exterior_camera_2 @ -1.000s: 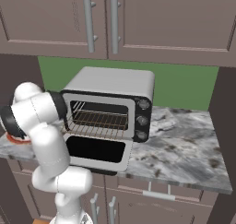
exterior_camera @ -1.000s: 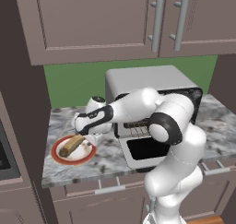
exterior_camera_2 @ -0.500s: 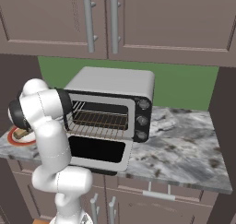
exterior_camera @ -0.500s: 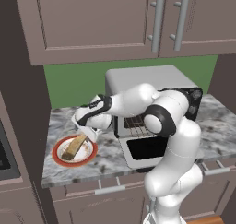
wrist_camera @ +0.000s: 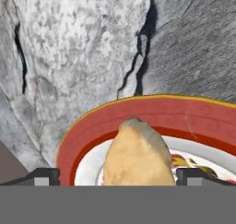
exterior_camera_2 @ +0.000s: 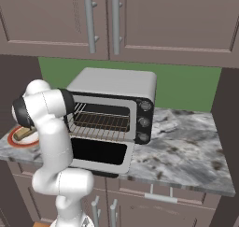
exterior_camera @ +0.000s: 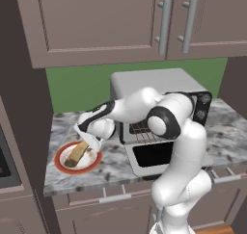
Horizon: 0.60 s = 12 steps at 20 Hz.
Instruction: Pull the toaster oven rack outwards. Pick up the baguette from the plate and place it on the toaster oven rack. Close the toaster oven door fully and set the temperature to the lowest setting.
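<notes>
Baguette [wrist_camera: 137, 155], short tan-brown loaf: lies on round white red-rimmed plate [wrist_camera: 152, 111] at counter's left, directly between two-finger gripper's [wrist_camera: 119, 176] spread tips, long axis running away from hand.

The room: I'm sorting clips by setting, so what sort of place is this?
A kitchen, rendered: a toaster oven on a marble-look counter, wall cabinets above, and a baguette on a plate.
</notes>
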Motion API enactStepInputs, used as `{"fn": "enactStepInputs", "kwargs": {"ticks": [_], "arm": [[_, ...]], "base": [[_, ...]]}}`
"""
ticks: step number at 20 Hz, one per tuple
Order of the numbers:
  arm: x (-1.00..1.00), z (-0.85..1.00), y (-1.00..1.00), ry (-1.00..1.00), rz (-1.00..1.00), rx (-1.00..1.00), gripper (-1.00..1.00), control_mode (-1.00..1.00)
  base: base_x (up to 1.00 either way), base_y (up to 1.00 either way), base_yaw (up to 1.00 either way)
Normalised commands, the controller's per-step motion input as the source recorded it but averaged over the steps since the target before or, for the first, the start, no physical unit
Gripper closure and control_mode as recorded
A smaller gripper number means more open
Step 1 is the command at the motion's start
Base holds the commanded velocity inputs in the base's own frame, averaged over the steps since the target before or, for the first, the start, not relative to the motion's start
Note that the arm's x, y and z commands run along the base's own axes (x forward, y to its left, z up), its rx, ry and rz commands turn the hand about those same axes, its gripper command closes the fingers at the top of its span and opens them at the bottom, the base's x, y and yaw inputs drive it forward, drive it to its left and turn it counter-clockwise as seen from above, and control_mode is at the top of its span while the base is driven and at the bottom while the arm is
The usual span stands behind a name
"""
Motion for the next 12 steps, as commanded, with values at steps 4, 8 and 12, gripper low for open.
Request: {"fn": "enactStepInputs", "kwargs": {"ticks": [4, 8, 12], "arm": [[-0.06, -0.08, 0.28, 0.0, 0.0, 0.06, -1.0, -1.0], [-0.3, -0.06, 0.39, 0.0, 0.0, 0.03, 1.0, -1.0], [-0.3, -0.13, 0.22, 0.0, 0.0, 0.0, 1.0, -1.0]], "base": [[0.0, 0.0, 0.0], [0.0, 0.0, 0.0], [0.0, 0.0, 0.0]]}}
